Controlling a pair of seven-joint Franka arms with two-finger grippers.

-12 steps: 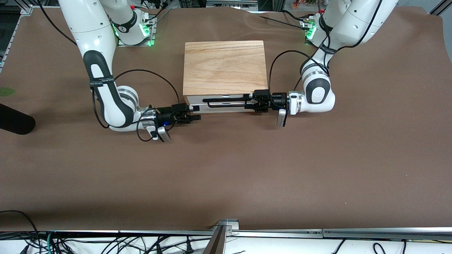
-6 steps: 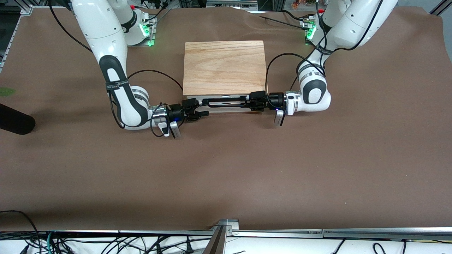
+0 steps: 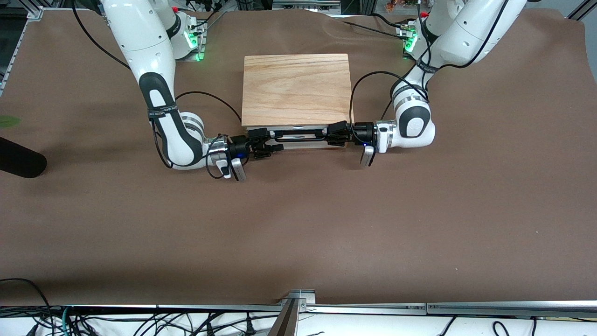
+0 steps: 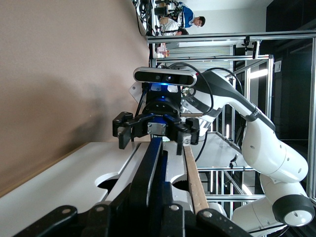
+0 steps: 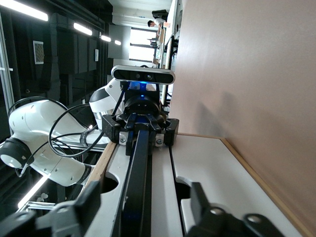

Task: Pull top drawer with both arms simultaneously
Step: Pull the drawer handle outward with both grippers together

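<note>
Left gripper (image 3: 325,135) closing on the top drawer (image 3: 298,141) handle (image 3: 298,135), right gripper (image 3: 273,143) jaws wide around its other end, oak cabinet top (image 3: 296,88) above, bare brown table (image 3: 298,224) in front.

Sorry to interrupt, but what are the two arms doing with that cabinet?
Both arms are at the long black handle of the top drawer in the oak-topped cabinet. The left gripper is closing on one end; the right gripper straddles the other end, fingers apart. The drawer looks unopened.
</note>
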